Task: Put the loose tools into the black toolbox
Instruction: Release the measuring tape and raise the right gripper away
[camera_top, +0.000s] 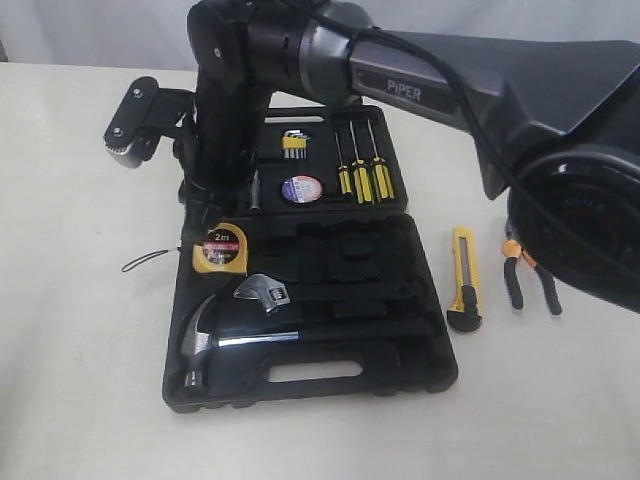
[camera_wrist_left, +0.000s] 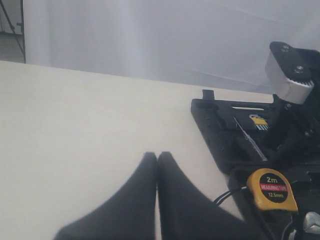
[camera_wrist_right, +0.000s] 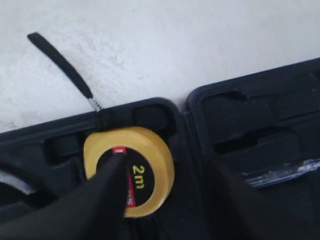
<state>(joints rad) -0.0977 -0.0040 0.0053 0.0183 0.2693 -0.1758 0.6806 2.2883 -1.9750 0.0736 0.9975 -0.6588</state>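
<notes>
- The right hand (camera_wrist_right: 167, 165) hangs low over the left edge of the black toolbox (camera_top: 430, 372), its arm reaching across the whole case from the right; its fingers (camera_wrist_right: 102, 197) stand apart and clamp nothing
- The yellow 2m tape measure (camera_top: 221, 249) lies face up in its recess directly beneath that hand. One finger crosses its face, and its black strap (camera_wrist_right: 60, 62) trails out over the rim onto the tabletop (camera_top: 80, 350)
- The small tape roll (camera_top: 302, 189) is also inside, in the far half of the case beside the yellow-handled screwdrivers (camera_top: 362, 172)
- Two tools remain outside, both on the tabletop off the right side of the case: the yellow-black utility knife (camera_top: 465, 280) just beside the rim, and the orange-and-black pliers (camera_top: 530, 280) a little further out
- Both lie with their long axes running near to far, roughly parallel to the right wall of the case. The knife's dark end and the pliers' handles point toward the near edge
- So the next tool lies the full width of the case away from the right hand, back toward that arm's own base. The fingers would likely need to close across the knife's narrow width
- The left hand (camera_wrist_left: 157, 156) is pressed together on nothing, over bare tabletop on the far left of the case, so the right arm seems the better placed
</notes>
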